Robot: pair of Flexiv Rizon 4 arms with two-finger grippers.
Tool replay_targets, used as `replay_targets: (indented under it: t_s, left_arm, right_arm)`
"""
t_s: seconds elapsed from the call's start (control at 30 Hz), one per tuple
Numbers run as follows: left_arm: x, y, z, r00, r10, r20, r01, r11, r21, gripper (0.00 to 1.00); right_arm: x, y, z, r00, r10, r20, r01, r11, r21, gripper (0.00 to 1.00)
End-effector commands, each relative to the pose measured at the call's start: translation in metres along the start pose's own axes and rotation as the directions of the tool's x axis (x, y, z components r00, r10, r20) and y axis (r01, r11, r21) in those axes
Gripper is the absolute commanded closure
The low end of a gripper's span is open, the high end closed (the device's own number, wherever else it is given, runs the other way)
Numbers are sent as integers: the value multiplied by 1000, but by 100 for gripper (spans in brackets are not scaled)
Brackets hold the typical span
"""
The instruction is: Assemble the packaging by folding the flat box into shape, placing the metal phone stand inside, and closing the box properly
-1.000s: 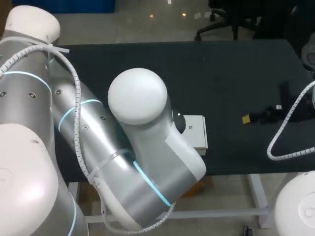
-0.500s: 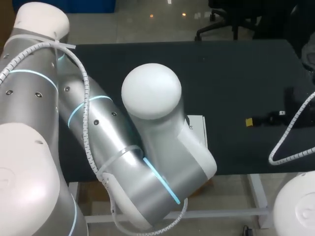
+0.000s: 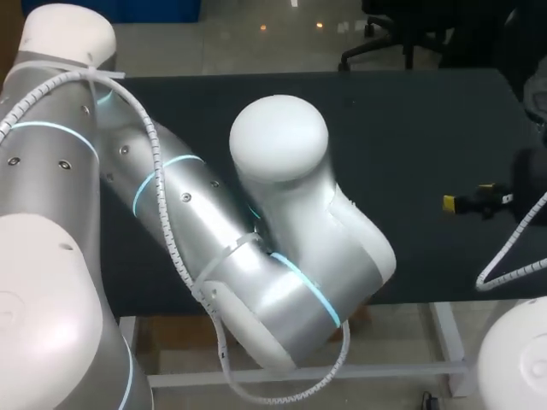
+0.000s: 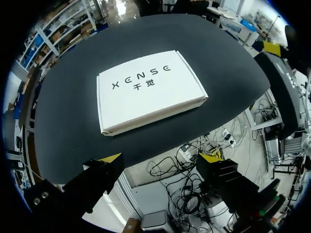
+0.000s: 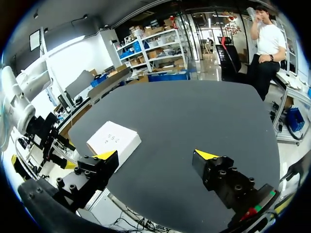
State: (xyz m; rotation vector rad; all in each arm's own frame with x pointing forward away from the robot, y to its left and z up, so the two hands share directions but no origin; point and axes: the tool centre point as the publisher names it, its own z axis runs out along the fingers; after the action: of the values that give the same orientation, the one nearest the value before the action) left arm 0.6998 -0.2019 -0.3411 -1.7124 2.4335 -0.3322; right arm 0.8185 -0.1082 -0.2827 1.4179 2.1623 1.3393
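**Box closed, flat on surface; both grippers empty**

The box (image 4: 150, 90) is white with its lid shut. It lies flat on the dark surface (image 4: 73, 121), near one edge. The left gripper (image 4: 161, 157) hangs past that edge with the box ahead of it; its fingers are spread wide and hold nothing. The right gripper (image 5: 156, 155) is above the surface, well apart from the box, also spread wide and holding nothing. In the head view the left arm (image 3: 282, 213) covers the box.
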Motion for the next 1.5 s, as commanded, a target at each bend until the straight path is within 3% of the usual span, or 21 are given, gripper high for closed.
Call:
replay_targets:
  t_s: [0.03,0.27,0.43,0.73,1.27,1.5]
  left_arm:
    - [0,-9,10,1000,-30,6,30,998,-49,0]
    - [3,-9,23,992,-121,31,123,990,-73,0]
    - [2,-8,30,975,-223,4,222,970,-100,0]
    - [10,-3,40,949,-315,-15,309,939,-149,0]
    - [15,-3,38,956,-293,-6,288,944,-163,0]
    - [18,-9,46,951,-308,29,309,940,-144,0]
  right_arm:
    - [-14,3,-1,999,-25,-45,17,987,-158,0]
    - [-22,13,8,995,-96,-34,89,982,-164,0]
    - [-29,15,16,993,-111,-28,106,982,-157,0]
    - [-37,27,19,992,-127,-27,122,983,-140,0]
    - [-37,27,19,992,-127,-27,122,983,-140,0]
    - [-41,32,9,979,-198,38,202,963,-178,0]
